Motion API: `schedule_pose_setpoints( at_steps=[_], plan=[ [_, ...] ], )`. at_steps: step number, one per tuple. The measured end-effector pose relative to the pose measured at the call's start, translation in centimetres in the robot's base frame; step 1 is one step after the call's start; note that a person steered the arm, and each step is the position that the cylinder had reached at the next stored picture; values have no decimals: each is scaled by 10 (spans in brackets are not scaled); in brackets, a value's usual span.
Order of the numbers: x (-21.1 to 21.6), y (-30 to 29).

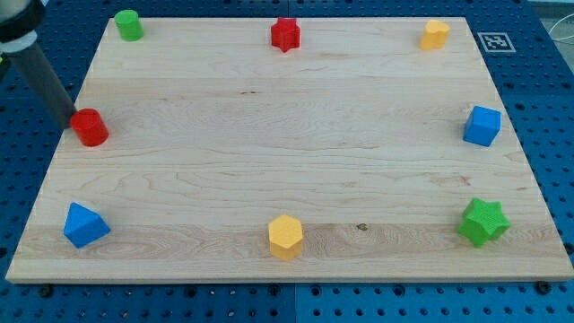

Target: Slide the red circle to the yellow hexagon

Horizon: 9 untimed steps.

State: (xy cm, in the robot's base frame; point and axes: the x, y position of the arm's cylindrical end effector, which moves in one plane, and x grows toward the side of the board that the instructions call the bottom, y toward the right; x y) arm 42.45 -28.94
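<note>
At the view's left edge, my tip (74, 119) touches the squat, upright red circle (91, 127).

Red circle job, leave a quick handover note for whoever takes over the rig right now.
My tip sits at the red circle's upper-left side, at the board's left edge, apparently touching it.
The yellow hexagon is near the view's bottom centre, far to the lower right of the red circle.
Done: tip placed behind the red circle.
Left: the whole push, down and to the view's right across open board.
</note>
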Motion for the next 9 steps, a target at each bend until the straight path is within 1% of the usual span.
schedule_pose_setpoints(
  at_steps=[1,3,4,6,7,8,9],
  plan=[
    [6,33],
    [7,156],
    [11,175],
    [11,100],
    [26,98],
    [47,112],
    [56,152]
  ],
)
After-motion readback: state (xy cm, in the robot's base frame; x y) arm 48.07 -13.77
